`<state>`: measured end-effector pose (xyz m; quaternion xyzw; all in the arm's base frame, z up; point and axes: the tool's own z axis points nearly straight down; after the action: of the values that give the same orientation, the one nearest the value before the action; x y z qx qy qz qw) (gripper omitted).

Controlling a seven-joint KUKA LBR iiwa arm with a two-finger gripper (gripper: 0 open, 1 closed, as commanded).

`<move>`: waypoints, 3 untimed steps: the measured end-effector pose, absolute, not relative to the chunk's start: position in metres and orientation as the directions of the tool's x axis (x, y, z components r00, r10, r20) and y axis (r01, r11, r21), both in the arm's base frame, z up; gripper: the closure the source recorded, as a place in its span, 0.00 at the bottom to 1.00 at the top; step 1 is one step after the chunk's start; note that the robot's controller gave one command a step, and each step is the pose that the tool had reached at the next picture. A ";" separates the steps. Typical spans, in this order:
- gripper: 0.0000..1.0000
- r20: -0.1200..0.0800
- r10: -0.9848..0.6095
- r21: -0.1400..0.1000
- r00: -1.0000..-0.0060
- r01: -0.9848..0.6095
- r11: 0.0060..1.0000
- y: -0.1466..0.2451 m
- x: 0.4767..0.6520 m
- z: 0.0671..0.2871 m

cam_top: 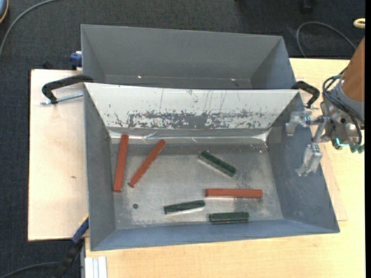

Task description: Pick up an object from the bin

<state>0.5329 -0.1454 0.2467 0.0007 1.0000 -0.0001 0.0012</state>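
Dark carpet floor (174,4) round the rig, loose cables trailing across it, a chair caster at the top edge. Pale wood surface (232,265) carries the grey metal bin (185,57), which has a tall back wall and sloped sides. The bin floor is scuffed and sparsely loaded, with no heap. The arm comes in from the right, and my hand (304,146) hangs above the bin's right sloping wall, well apart from everything on the floor. I cannot tell from here whether it is set wide or narrow, and I see nothing carried in it. My read is that this is the approach step, with nothing grasped yet. Contents are six short sticks, all lying flat. The red stick (233,193) at lower right is nearest the hand. A dark green stick (229,216) lies just below it, near the front wall. Another green stick (217,163) lies tilted at mid floor, and a third green stick (184,207) lies at lower centre. Two more red sticks, one (120,162) along the left wall and one (146,163) slanted beside it, are far off. For the next move I would bring the hand left and down over the lower-right red stick, which has room on both long sides, and turn the wrist to close across its narrow width. The green stick close below it is the one to avoid clipping.
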 end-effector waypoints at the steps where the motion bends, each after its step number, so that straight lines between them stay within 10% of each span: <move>1: 0.00 -0.006 -0.101 0.001 -0.995 -0.101 0.995 -0.109 0.568 0.223; 2: 0.00 0.005 -0.107 0.003 -0.994 -0.107 0.994 -0.082 0.552 0.089; 3: 0.00 -0.007 -0.291 0.001 -0.957 -0.291 0.957 -0.026 0.599 0.071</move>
<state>0.5985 -0.0264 0.0707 -0.1469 0.9891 0.0010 0.0035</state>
